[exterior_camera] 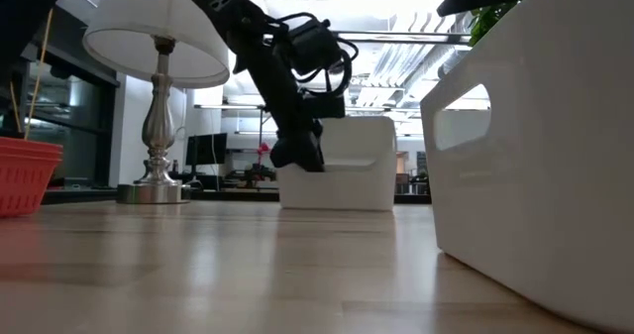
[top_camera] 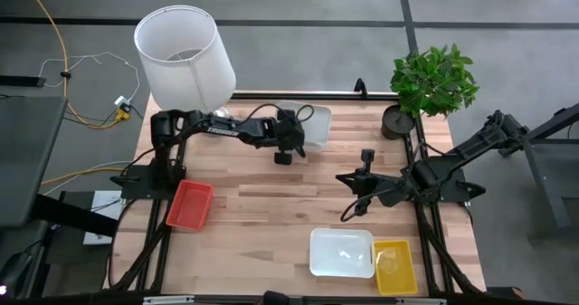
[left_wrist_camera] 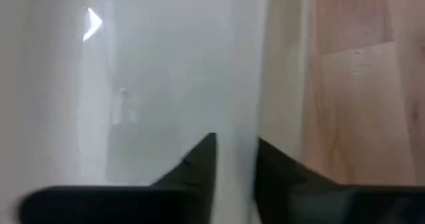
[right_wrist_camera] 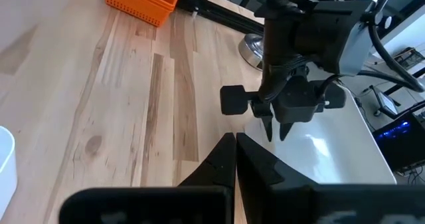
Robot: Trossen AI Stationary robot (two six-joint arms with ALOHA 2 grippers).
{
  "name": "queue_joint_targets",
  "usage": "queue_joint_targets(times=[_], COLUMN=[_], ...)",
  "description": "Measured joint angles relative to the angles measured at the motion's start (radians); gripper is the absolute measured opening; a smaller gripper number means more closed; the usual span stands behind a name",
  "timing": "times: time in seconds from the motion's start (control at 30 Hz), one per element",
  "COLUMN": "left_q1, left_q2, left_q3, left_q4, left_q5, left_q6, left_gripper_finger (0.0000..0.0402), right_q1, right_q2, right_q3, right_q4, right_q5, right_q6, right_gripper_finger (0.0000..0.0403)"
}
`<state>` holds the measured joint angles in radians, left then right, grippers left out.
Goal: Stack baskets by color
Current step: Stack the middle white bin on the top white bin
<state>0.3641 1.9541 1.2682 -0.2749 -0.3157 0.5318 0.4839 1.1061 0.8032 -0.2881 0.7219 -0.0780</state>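
White basket (top_camera: 312, 124) sits at the desk's far edge, near the middle, with the left gripper (top_camera: 291, 145) down over its near-left rim. Thin smooth plastic, so probably light, fairly stiff, a bit slippery; the rim wall is the obvious place to pinch, one finger inside and one outside. Left wrist view shows exactly that: two dark fingers (left_wrist_camera: 199, 164) straddling the white wall (left_wrist_camera: 239, 84), narrow gap, closing in on it (firm clamp or not, can't tell). The basket is resting on the desk, not lifted.

Right gripper (top_camera: 348, 212) hangs over the desk's right-middle, jaws pressed together, holding nothing.

Other stacks: second white basket (top_camera: 341, 252) and yellow basket (top_camera: 394, 266) at the near edge toward the right corner, red basket (top_camera: 189, 204) at the left edge.
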Motion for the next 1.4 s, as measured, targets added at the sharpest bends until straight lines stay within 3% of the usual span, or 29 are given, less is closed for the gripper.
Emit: queue_joint_targets(times=[0.07, 0.13, 0.67, 0.83, 1.07, 1.2, 1.4], left_q1=[-0.004, -0.006, -0.045, -0.047, -0.027, -0.024, -0.021], left_q2=[0.000, 0.000, -0.118, -0.128, -0.110, -0.109, -0.108], left_q3=[0.000, 0.000, 0.002, 0.002, 0.000, 0.000, 0.000], left_q4=[0.001, 0.004, -0.024, -0.046, -0.053, -0.060, -0.093], left_q5=[-0.002, -0.009, -0.007, 0.089, 0.063, -0.005, 0.111], left_q6=[0.003, 0.004, 0.000, -0.029, -0.031, -0.009, -0.027], left_gripper_finger=[0.0023, 0.0010, 0.0001, 0.0000, 0.0000, 0.0000, 0.0000], right_q1=[0.000, 0.000, 0.000, 0.000, 0.000, 0.000, 0.000], right_q2=[0.000, 0.000, 0.000, 0.000, 0.000, 0.000, 0.000], right_q3=[0.000, 0.000, 0.000, 0.000, 0.000, 0.000, 0.000], right_q4=[0.000, 0.000, 0.000, 0.000, 0.000, 0.000, 0.000], right_q5=[0.000, 0.000, 0.002, 0.001, 0.001, 0.001, 0.001], right_q6=[0.000, 0.000, 0.000, 0.000, 0.000, 0.000, 0.000], right_gripper_finger=[0.0000, 0.0000, 0.0000, 0.0000, 0.0000, 0.0000, 0.0000])
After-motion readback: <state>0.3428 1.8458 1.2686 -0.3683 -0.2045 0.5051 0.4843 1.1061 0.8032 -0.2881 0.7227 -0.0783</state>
